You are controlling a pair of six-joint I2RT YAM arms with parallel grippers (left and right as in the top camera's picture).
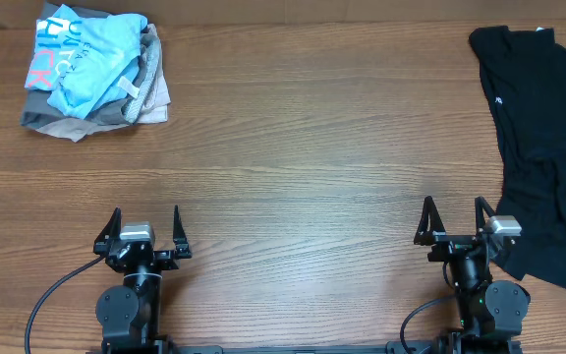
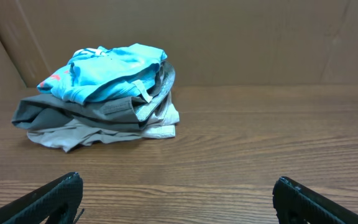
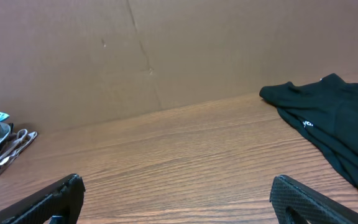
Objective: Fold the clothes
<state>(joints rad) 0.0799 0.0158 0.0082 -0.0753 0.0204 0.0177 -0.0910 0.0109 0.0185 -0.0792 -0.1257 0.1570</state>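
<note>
The soft, crumpled black clothes (image 1: 548, 147) lie spread out at the far right edge of the brown wood-grain table (image 1: 303, 147), running from its far side down toward the near side. A small white logo (image 1: 497, 100) shows near their left hem. Whether this is one garment or several is hard to tell from above. Their lower edge lies just beside the right gripper (image 1: 453, 205), which is spread wide and grasps nothing. The left gripper (image 1: 146, 212), well apart on the near left side, also stands fully released and empty. At the far left corner sits a stack of light-blue, grey and beige garments (image 1: 94, 69). A plain brown cardboard wall (image 3: 135, 50) backs the table.
</note>
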